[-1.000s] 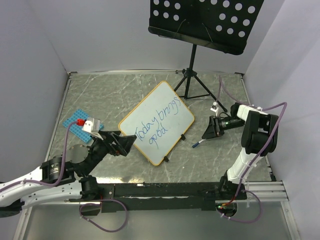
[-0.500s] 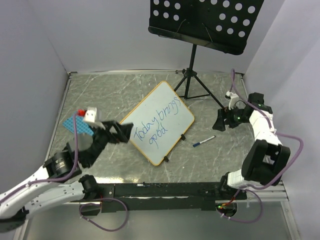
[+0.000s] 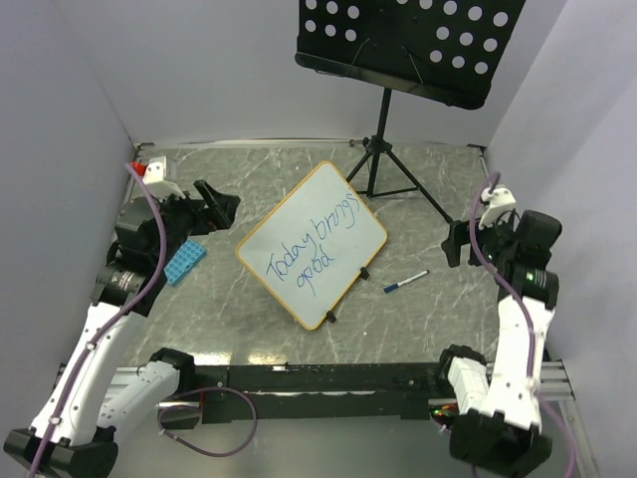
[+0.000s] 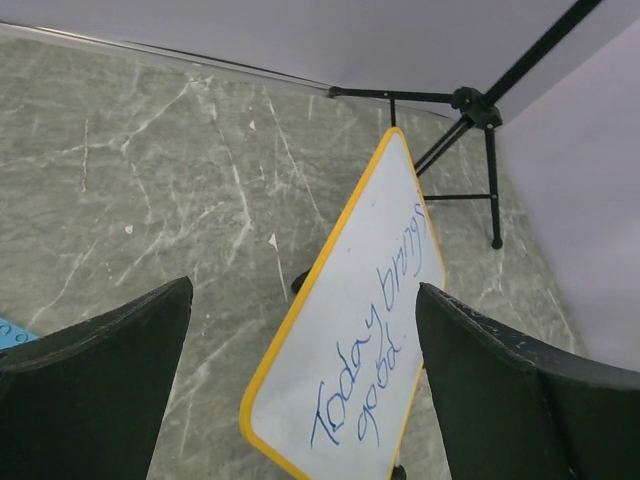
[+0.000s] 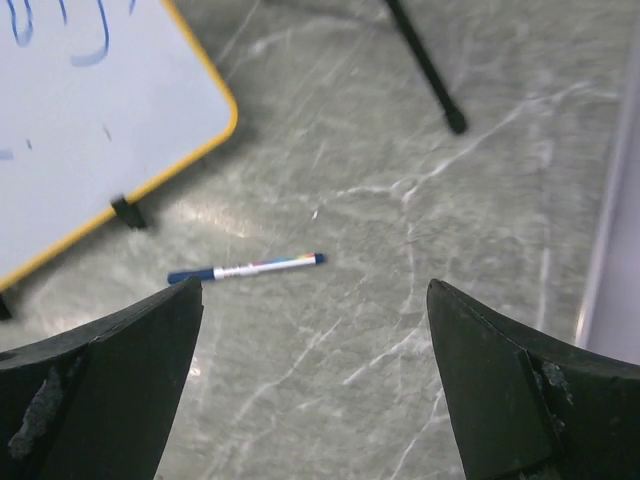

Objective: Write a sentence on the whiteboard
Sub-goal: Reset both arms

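Looking down from above, the whiteboard (image 3: 314, 244) lies cornerwise in the middle of the grey marbled surface (image 3: 249, 321). The blue sentence (image 3: 317, 251) "Today brings good" runs across it in two lines. Only this view takes in both arms and the black perforated music stand (image 3: 408, 45) at the back. The stand's tripod (image 3: 383, 164) has its feet just beyond the board's far corner.

The left pincer (image 3: 217, 199) hangs well to the left of the board, released and gripping nothing. A blue studded plate (image 3: 184, 261) lies near it, but the left wrist camera catches only a sliver of that plate at its edge. That camera does show the board's yellow frame and the writing lengthwise. Its dark fingers (image 4: 90, 390) block both lower corners of the picture.

The right pincer (image 3: 453, 242) is at the right side, also spread wide and empty. A blue-capped marker (image 5: 245, 268) lies on the surface between it and the board, close to one black clip foot (image 5: 125, 212). The right wrist view sees only a corner of the board and the tails of a few letters, with one tripod leg above.
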{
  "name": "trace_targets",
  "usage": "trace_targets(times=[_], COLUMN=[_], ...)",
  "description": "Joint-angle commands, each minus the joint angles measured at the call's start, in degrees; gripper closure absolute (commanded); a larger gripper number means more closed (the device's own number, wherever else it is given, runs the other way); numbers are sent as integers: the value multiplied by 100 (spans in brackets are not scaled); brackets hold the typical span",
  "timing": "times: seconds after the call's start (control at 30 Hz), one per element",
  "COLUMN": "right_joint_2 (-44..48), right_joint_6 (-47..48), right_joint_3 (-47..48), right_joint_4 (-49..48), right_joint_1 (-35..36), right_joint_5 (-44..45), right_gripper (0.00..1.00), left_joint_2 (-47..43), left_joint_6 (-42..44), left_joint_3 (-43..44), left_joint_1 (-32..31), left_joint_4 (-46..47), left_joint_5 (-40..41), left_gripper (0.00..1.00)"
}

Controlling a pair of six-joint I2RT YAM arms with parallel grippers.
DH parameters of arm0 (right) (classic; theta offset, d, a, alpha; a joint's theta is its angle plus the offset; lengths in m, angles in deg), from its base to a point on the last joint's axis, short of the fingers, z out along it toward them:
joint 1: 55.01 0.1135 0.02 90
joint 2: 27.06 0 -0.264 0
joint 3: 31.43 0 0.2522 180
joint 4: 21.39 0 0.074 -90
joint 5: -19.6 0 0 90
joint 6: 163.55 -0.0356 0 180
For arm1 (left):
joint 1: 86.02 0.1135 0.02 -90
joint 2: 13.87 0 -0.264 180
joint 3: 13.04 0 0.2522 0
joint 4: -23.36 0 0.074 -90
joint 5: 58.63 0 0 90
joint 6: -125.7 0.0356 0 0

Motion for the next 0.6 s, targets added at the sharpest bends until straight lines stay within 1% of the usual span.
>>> trace_targets(times=[0.0,0.03,0.13,0.27,0.57], right_joint_2=[562,746,915,880,1091], right_joint_6=[-1305,-1559,-1649,-1746,-1834], right_joint_3=[275,363,530,767,838], right_joint_4=[-149,-157,-166,-131,-359], right_joint_1=[-43,-34,-43,-43,-43], right_joint_5=[635,827,926,1189,1233], right_gripper=[0,0,0,0,0], left_joint_2=[-279,-306,-358,-420,-543], left_joint_6=[166,253,368,439,579], left_joint_3=[268,286,295,304,225], left_joint_1=[153,161,170,179,179], left_joint_4=[-175,-271,-360,-378,-369], left_joint_5=[-536,-484,-307,-167,0], left_gripper=[4,3,4,4,3])
